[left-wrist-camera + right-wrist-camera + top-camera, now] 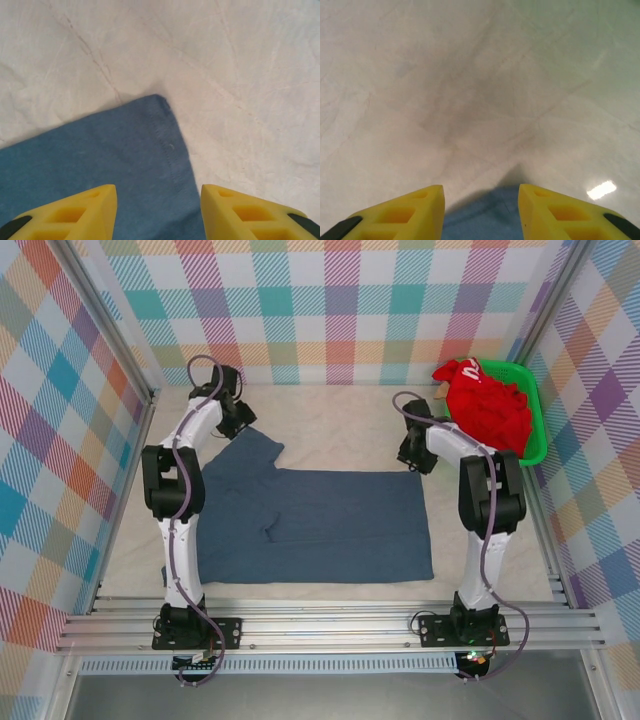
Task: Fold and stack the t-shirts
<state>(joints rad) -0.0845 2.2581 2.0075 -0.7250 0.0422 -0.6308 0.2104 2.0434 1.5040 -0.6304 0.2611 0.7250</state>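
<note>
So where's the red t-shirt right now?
In the top view, the red t-shirt is bunched in the green basket at the far right corner, just beyond the right arm.

A green basket (538, 430) sits at the pale table's (340, 425) far right corner

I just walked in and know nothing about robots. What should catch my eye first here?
A slate-blue t-shirt lies spread out mid-table between two black-and-white arms. At the far right corner, a red t-shirt is heaped in a green basket. The yellow-fingered left gripper and right gripper each hang open over a far corner of the blue shirt.
</note>
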